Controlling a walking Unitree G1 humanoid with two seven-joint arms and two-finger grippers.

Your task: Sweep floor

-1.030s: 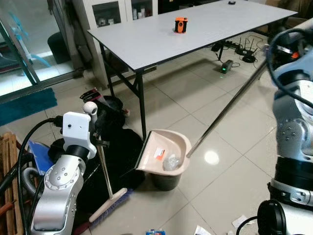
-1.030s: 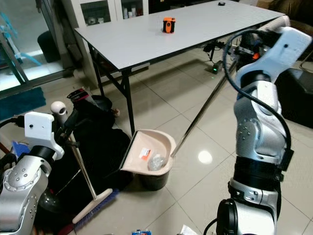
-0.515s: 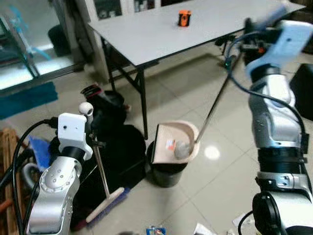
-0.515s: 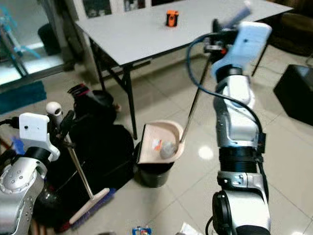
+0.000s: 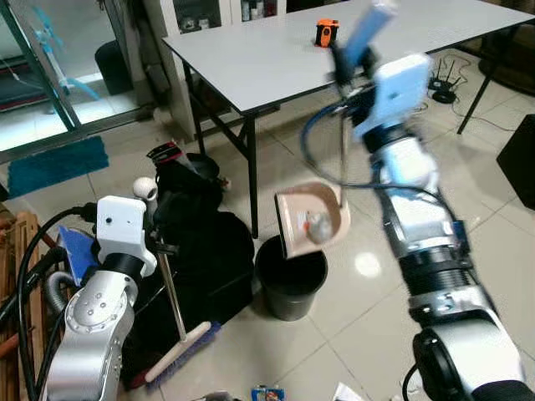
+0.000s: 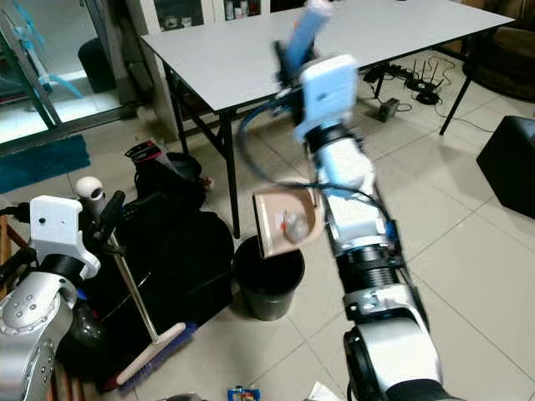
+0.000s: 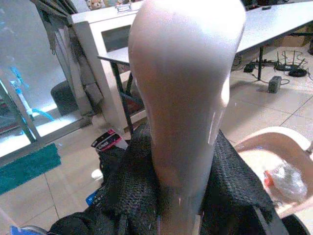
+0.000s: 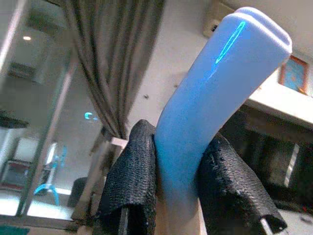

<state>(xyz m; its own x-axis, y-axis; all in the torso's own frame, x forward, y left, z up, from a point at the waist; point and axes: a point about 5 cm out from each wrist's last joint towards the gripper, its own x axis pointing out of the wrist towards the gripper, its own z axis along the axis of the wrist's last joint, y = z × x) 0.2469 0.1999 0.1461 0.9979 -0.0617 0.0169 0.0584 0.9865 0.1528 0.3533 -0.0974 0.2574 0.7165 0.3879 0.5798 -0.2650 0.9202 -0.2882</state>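
**Dustpan shifted to the bin's edge**

The right arm has swung inward, shifting the dustpan (image 5: 311, 220) from over the black bin's mouth to its back right edge, debris still inside. The right gripper (image 8: 178, 161) clamps the pan's blue handle (image 5: 364, 29). The left gripper (image 7: 186, 196) grips the broom (image 5: 171, 301), standing upright, bristles on the floor.

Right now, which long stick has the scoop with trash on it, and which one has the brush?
The dustpan hangs from the right gripper's blue-topped handle; the broom, brush on the floor, is in the left gripper.
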